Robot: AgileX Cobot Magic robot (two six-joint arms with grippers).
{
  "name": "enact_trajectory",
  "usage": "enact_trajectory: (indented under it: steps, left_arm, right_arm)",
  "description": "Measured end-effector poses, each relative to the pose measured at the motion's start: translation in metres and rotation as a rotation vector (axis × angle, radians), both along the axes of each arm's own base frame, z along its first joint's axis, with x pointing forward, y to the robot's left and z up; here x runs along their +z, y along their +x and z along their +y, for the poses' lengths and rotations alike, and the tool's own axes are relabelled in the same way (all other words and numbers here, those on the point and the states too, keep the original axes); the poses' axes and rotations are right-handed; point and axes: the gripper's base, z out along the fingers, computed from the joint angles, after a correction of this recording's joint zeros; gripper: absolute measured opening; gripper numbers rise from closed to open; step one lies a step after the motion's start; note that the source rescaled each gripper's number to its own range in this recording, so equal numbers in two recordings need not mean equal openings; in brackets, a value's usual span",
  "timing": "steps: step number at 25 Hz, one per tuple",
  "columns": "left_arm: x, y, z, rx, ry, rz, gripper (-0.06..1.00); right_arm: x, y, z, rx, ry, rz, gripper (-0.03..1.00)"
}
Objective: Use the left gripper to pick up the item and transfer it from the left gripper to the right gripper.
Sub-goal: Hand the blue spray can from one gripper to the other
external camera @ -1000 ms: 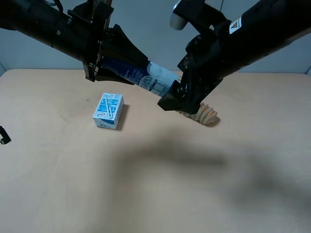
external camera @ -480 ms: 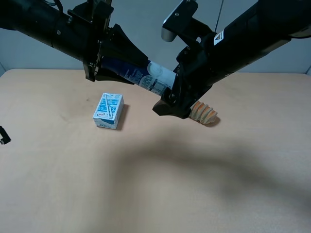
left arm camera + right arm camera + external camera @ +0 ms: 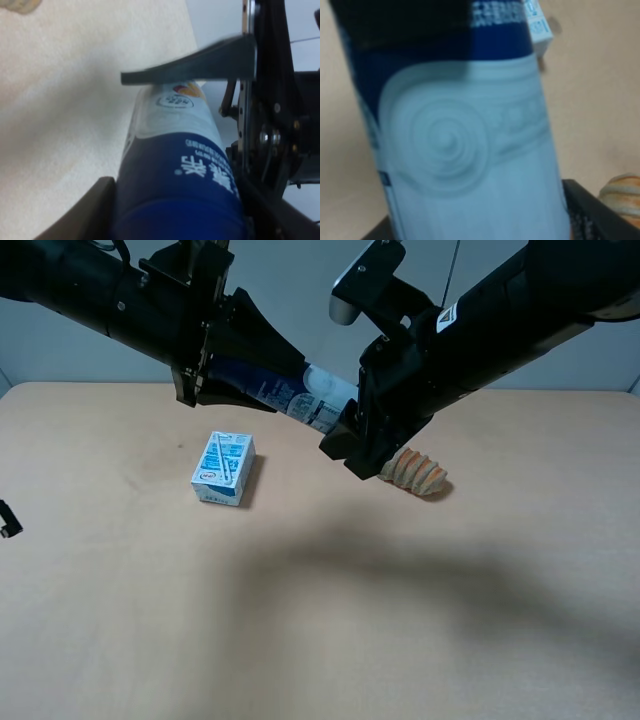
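The item (image 3: 300, 395), a bottle with a dark blue upper part and a white lower body, hangs tilted in the air above the table. My left gripper (image 3: 283, 388) is shut on its blue part; the left wrist view shows the bottle (image 3: 180, 165) between the fingers (image 3: 200, 62). My right gripper (image 3: 345, 445) stands at the bottle's white end. In the right wrist view the white body (image 3: 460, 150) fills much of the picture; it is not clear whether the right fingers (image 3: 600, 210) press on it.
A small blue-white carton (image 3: 225, 468) lies on the tan table (image 3: 300, 620) below the left arm. A ridged orange-brown bread roll (image 3: 418, 472) lies just below and right of the right gripper. A small black object sits at the table's left edge (image 3: 6, 520).
My right gripper has moved left and down, closer around the bottle's white end. The left gripper and the bottle have stayed still.
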Motion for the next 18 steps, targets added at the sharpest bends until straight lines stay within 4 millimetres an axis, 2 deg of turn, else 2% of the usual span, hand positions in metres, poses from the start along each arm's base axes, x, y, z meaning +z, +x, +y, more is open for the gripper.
enact_trajectory:
  steps: [18]
  left_arm:
    - [-0.0001,0.0,0.0,0.0,0.001,0.0,0.0]
  right_arm:
    - [0.0,-0.0005,0.0005,0.007,-0.005,-0.004,0.1]
